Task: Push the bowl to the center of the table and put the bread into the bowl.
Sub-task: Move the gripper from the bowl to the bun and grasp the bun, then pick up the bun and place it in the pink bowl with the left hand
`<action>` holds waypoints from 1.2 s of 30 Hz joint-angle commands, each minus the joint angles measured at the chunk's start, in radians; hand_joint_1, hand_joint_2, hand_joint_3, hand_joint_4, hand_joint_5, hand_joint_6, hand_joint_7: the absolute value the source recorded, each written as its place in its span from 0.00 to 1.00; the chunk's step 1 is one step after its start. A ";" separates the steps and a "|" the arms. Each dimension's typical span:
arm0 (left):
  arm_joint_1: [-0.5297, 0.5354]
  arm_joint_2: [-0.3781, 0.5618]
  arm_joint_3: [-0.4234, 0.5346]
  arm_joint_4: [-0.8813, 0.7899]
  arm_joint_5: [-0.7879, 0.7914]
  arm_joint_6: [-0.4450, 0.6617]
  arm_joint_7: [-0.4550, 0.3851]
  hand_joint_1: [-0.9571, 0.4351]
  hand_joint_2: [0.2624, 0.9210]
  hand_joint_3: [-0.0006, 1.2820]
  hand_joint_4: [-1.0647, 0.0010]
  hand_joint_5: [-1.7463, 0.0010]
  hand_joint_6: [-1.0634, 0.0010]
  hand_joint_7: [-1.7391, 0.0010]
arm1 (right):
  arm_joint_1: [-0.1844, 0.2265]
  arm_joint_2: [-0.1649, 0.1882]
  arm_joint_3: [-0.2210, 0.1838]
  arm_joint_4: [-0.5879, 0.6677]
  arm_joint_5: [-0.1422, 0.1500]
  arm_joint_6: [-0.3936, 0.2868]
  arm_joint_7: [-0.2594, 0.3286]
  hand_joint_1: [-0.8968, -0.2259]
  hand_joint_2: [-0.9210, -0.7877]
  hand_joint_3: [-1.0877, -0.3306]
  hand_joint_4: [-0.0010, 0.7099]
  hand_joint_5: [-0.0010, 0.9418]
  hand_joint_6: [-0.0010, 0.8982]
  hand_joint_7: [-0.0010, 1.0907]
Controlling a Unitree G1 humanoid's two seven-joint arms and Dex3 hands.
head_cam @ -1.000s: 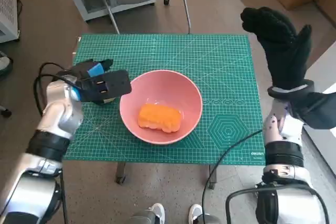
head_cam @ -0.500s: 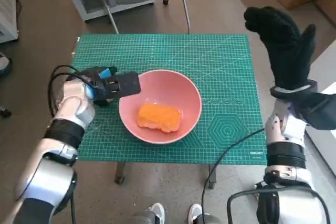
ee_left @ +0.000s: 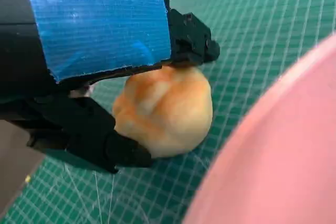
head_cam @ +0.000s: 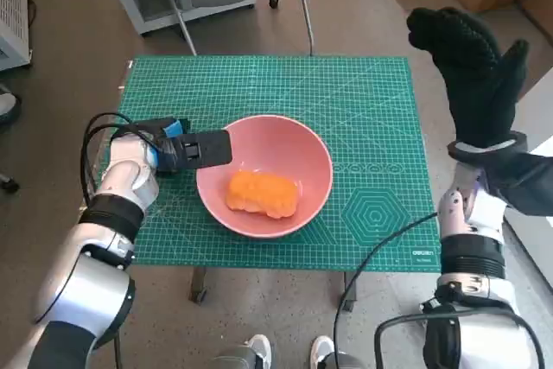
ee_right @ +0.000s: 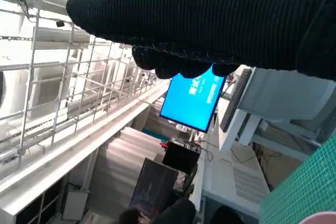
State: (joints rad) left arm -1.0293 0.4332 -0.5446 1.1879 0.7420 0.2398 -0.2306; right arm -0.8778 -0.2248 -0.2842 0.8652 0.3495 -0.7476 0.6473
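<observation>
Left hand (head_cam: 186, 149): you gripped a bun (ee_left: 164, 109) left of the bowl (head_cam: 311, 149), mid-frame.
Right hand (head_cam: 471, 75): raised upper right, spread, empty.

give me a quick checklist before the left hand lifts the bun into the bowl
1. Bowl near the middle of the mat: ok.
2. Left hand around the bun, fingers above and below it: ok.
3. Bun clear of the mat: cannot tell.
4. Room in the bowl: not ok for the middle, an orange bread lies there; space remains beside it.
5. Right hand raised clear of the bowl: ok.
6. Bowl rim close beside the bun, so lift before moving across: ok.
</observation>
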 commanded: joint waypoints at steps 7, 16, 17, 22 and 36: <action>0.006 0.009 -0.018 0.032 0.016 -0.052 0.185 0.71 0.99 0.14 0.49 0.17 0.45 0.41 | 0.027 0.004 0.000 0.002 0.006 0.016 -0.003 0.46 0.00 0.71 0.42 0.00 0.45 0.00; 0.001 0.035 -0.007 0.016 0.006 -0.073 0.203 0.69 1.00 0.14 0.48 0.22 0.52 0.29 | 0.022 0.007 -0.001 0.009 0.011 0.016 0.008 0.46 0.00 0.72 0.43 0.00 0.45 0.00; -0.001 0.037 -0.006 0.013 0.006 -0.073 0.204 0.69 1.00 0.14 0.46 0.23 0.52 0.29 | 0.021 0.008 -0.001 0.010 0.011 0.015 0.008 0.46 0.00 0.72 0.43 0.00 0.45 0.00; -0.003 0.061 0.006 -0.033 0.003 -0.070 0.204 0.69 0.99 0.12 0.45 0.25 0.49 0.30 | 0.020 0.012 0.001 0.014 0.013 0.015 0.014 0.46 0.00 0.72 0.43 0.00 0.45 0.00; 0.123 0.191 0.148 -0.577 -0.029 0.023 0.100 0.69 0.98 0.09 0.38 0.27 0.42 0.37 | 0.017 0.012 -0.002 0.022 0.015 0.019 0.024 0.46 0.00 0.72 0.43 0.00 0.45 0.00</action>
State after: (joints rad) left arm -0.9685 0.5698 -0.4526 0.8294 0.7283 0.2280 -0.0938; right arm -0.8786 -0.2189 -0.2829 0.8714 0.3530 -0.7438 0.6605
